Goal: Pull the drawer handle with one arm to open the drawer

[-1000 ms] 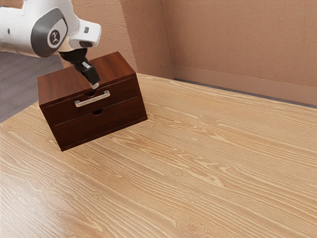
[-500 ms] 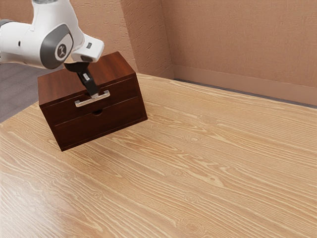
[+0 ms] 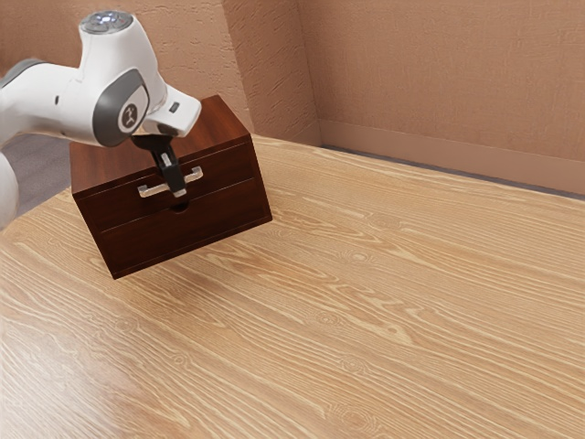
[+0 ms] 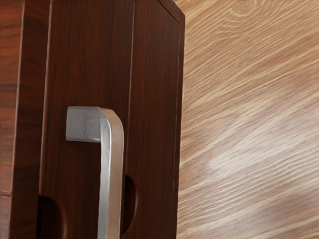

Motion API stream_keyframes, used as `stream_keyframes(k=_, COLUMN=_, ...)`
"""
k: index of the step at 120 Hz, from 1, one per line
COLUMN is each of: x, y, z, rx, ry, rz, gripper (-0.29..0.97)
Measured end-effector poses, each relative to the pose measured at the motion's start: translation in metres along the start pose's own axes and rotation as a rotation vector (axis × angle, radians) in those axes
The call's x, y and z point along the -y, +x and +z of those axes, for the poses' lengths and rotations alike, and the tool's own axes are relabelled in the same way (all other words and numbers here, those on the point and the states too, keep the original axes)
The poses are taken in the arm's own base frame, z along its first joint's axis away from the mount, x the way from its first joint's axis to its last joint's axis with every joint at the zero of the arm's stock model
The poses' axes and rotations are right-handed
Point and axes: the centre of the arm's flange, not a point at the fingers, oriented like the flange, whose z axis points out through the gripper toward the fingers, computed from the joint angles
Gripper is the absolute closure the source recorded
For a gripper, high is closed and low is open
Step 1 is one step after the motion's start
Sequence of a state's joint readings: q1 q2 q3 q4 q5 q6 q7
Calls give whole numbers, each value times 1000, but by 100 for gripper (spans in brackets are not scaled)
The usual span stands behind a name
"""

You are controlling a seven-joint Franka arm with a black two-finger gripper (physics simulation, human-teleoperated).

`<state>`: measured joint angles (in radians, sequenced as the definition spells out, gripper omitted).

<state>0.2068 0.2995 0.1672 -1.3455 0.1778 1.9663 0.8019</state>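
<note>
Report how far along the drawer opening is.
Done: the approach. The tool sits at the handle of the upper drawer. In hand: getting hold of the handle; whether it is gripped yet cannot be told. Left: the pull itself. The drawer front lies flush with the cabinet, not yet out.

Pretty plain room: light wood-grain table (image 3: 384,302), tan textured walls (image 3: 439,73) meeting at a corner, a baseboard (image 3: 457,154) along the bottom, grey floor (image 3: 32,151) past the table's edge.
</note>
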Motion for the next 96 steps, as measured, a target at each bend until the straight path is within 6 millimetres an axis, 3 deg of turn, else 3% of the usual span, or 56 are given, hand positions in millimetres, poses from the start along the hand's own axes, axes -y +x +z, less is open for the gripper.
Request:
stream_keyframes(k=65, x=-9, y=1, z=24, rx=-4, ry=-5, rz=53, gripper=0)
stream_keyframes(k=96, x=-8, y=2, z=23, rx=-13, ry=5, rz=62, gripper=12)
